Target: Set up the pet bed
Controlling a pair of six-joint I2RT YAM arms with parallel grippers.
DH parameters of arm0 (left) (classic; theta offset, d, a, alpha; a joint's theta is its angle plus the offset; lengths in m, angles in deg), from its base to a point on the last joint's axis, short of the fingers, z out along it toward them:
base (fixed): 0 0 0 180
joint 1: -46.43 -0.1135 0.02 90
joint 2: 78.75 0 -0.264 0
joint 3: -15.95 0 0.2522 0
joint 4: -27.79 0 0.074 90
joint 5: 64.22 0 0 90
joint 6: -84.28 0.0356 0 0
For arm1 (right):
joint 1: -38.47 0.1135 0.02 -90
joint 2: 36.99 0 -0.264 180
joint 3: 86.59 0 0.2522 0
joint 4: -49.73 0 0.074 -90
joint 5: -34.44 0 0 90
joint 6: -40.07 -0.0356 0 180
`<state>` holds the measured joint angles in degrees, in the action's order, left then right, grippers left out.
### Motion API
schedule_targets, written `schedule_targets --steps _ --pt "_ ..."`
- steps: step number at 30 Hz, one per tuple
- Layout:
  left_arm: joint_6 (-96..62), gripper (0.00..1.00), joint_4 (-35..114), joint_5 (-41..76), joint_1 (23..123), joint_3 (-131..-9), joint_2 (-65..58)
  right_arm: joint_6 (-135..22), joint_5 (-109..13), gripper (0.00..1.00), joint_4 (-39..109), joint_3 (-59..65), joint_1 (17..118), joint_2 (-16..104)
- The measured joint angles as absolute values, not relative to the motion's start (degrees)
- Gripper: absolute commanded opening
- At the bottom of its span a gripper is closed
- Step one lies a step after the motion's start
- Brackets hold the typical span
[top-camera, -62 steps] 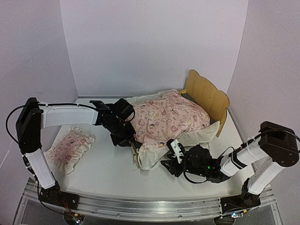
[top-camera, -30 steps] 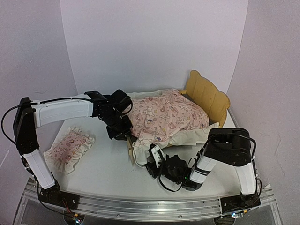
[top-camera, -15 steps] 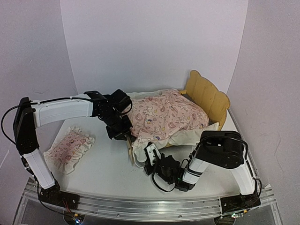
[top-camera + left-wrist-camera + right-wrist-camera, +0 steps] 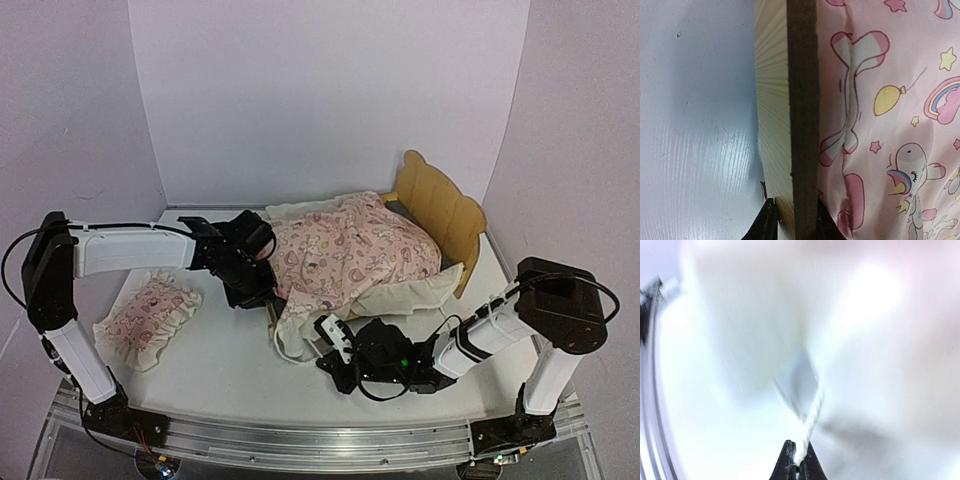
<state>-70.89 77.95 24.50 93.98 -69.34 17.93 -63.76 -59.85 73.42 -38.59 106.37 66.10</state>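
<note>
While the left gripper (image 4: 794, 222) clamps the foot-end panel of the light plywood pet bed (image 4: 440, 205), sitting toward the white surface's (image 4: 220, 360) far right corner, that hold should steady it; the right gripper (image 4: 796, 452), jaws together on the pink patterned blanket's (image 4: 350, 250) white ruffle, should draw it flat gently.

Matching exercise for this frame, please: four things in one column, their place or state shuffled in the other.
1 pillow
2 headboard
3 left gripper
4 right gripper

A shut on a white edge of the blanket
B flat on the table, left side
C clamped on a rail of the pet bed
D upright at the far right

Pairs: 1-B, 2-D, 3-C, 4-A
</note>
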Motion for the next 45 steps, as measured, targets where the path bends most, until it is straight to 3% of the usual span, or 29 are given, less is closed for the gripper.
schedule_targets --steps 10,12,15,17,20,24,28,34,43,45 --pt "-62.76 0.01 73.01 29.25 93.43 -65.25 17.74 -66.64 -52.88 0.00 57.21 -34.13 106.15 65.09" --pt "-61.09 0.09 72.03 29.79 93.15 -64.62 17.67 -66.95 -52.03 0.00 54.52 -32.62 105.82 63.87" --pt "-58.67 0.40 70.32 30.73 92.80 -63.64 17.28 -67.36 -50.13 0.00 51.46 -29.34 105.08 62.82" --pt "-55.30 0.54 67.35 31.43 92.51 -61.60 15.79 -67.58 -48.86 0.00 50.56 -27.59 104.56 62.56" --pt "-50.89 0.65 63.88 32.07 92.58 -57.23 9.96 -67.84 -47.04 0.00 49.58 -26.81 104.01 62.53" --pt "-46.65 0.64 61.97 32.48 94.48 -51.51 -2.37 -68.02 -45.67 0.00 47.89 -26.81 103.33 62.53" --pt "-45.99 0.57 59.26 32.83 103.44 -50.63 -8.43 -68.04 -45.01 0.00 47.22 -26.83 103.03 62.53" --pt "-48.20 0.55 54.94 33.90 115.46 -48.82 -3.81 -68.04 -44.20 0.00 47.17 -26.83 102.98 62.53" --pt "-49.23 0.52 54.91 40.09 117.23 -47.16 2.66 -68.02 -43.72 0.00 47.57 -27.33 102.98 61.66" --pt "-49.18 0.46 54.91 41.05 117.30 -47.16 3.42 -68.00 -43.68 0.00 47.79 -27.59 102.98 61.35"
